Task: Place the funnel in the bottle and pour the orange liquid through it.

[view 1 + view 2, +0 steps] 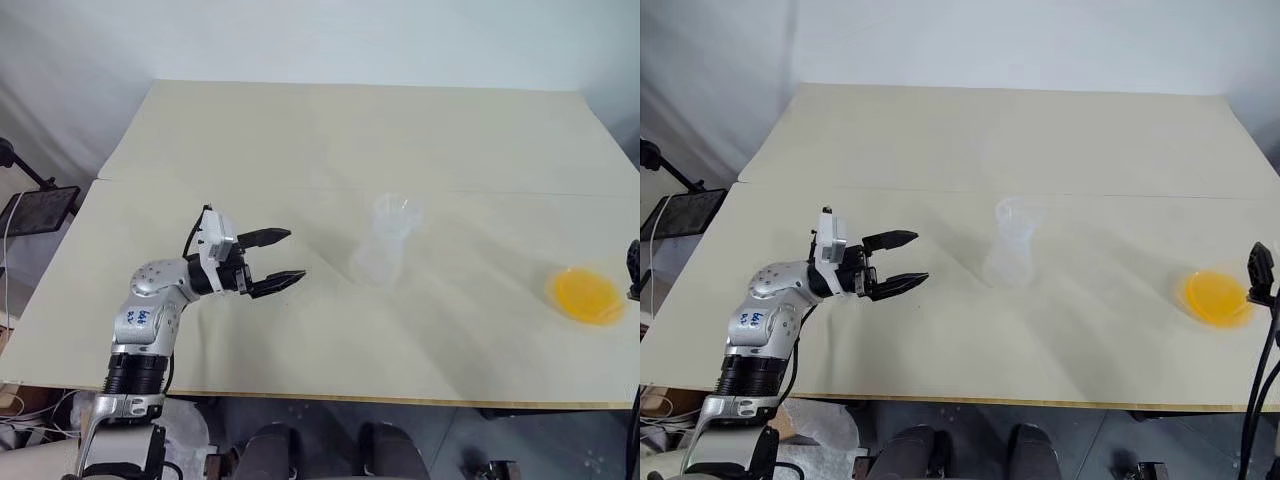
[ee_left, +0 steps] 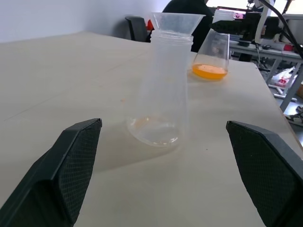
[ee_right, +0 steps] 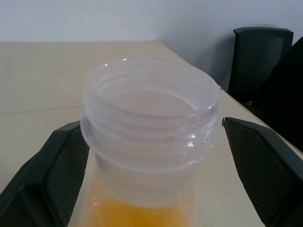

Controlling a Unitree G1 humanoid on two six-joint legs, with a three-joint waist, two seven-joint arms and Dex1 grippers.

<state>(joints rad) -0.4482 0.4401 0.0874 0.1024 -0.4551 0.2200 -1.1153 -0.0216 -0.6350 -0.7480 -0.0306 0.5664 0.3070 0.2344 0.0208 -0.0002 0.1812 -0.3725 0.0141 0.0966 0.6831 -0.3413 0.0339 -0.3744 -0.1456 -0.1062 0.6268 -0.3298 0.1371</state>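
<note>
The clear bottle (image 1: 380, 255) stands upright mid-table, and the transparent funnel (image 2: 176, 21) sits in its neck. My left gripper (image 1: 295, 253) hovers open just left of the bottle and points at it, with nothing between its fingers (image 2: 71, 175). The orange liquid (image 1: 585, 296) lies in the bottom of a clear conical flask (image 2: 211, 47) near the table's right edge. At that edge my right gripper (image 1: 1260, 272) is open. Its fingers (image 3: 61, 170) stand on either side of the flask's wide threaded neck (image 3: 149, 118), apart from it.
A seam (image 1: 300, 187) crosses the pale table behind the bottle. The table's front edge (image 1: 330, 397) runs close to me. A black stand and tray (image 1: 35, 205) sit off the table's left side. Dark chairs (image 3: 258, 56) stand beyond the right side.
</note>
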